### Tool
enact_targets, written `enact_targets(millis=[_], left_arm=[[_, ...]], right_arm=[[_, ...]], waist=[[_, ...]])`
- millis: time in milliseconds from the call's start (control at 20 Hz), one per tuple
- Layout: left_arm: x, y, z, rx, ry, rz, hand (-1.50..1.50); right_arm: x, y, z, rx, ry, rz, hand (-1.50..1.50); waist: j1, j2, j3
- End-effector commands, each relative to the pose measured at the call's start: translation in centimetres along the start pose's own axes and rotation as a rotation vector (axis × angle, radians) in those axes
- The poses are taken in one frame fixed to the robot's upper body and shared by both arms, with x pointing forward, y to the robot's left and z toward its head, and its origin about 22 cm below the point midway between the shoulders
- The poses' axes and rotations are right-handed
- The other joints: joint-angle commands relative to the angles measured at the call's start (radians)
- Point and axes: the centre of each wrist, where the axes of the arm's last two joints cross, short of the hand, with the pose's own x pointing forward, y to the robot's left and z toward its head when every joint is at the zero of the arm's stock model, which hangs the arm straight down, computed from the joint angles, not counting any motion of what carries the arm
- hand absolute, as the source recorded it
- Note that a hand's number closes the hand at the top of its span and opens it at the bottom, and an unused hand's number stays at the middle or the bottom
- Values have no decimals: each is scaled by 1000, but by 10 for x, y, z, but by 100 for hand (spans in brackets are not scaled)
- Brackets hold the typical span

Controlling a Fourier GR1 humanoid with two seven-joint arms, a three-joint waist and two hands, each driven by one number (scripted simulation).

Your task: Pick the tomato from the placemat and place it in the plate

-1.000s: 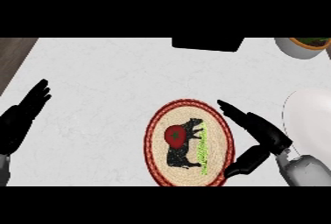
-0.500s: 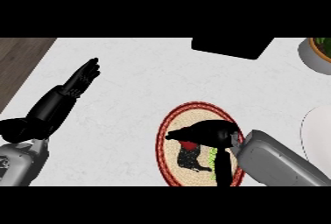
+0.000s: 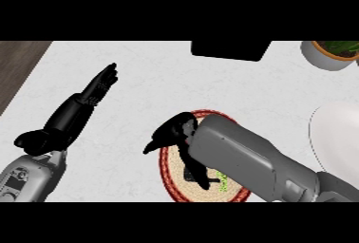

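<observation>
**Operator:** Starting at the left of the head view, I've got a strip of dark wood floor [image 3: 17, 71] beyond the edge of the pale marbled desk [image 3: 231, 90]. Then my left robot hand [image 3: 84, 102]: fingers straight and together, pointing up and to the right, holding nothing, lying over bare desk well apart from everything else.

**Observer:** And the middle?

**Operator:** Up top there's a black rectangular object [image 3: 231, 50] cut by the upper edge; I can't tell what it is. Below it, the round woven placemat [image 3: 184, 182] with its red rim and a dark animal figure printed on it. My right forearm [image 3: 259, 166] crosses the mat from the lower right and covers most of it.

**Observer:** The right robot hand?

**Operator:** The right robot hand [image 3: 175, 134] sits at the mat's upper-left rim, thumb pointing downward, fingers sticking out to the left past the mat's edge. Whether it's closed on anything, I can't tell from this angle; the wrist blocks the underside.

**Observer:** Where's the tomato?

**Operator:** I can't see it. It isn't on any exposed part of the mat; if it's there, it's under the hand or forearm.

**Observer:** Further right?

**Operator:** The white plate [image 3: 336, 137] at the right edge, partly cut off, beside the forearm and apart from the mat. Top right corner, a pale pot holding a green plant [image 3: 333, 53].
</observation>
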Motion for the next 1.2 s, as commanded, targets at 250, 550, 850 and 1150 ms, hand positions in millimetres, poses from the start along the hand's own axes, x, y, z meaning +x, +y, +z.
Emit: enact_targets(millis=[250, 550, 850, 1150], left_arm=[[0, 7, 1, 25, 19, -28, 0], [-6, -7, 5, 15, 10, -5, 0], [-4, 1, -2, 6, -15, -5, 0], [-3, -9, -8, 3, -10, 5, 0]], right_arm=[[14, -55, -11, 305, 175, 51, -150], [17, -77, 2, 283, 268, 75, -150], [3, -79, 2, 275, 294, 31, -150], [-4, -69, -8, 346, 265, 31, -150]], waist=[[-20, -6, 0], [-13, -3, 0], [-12, 2, 0], [-6, 8, 0]])
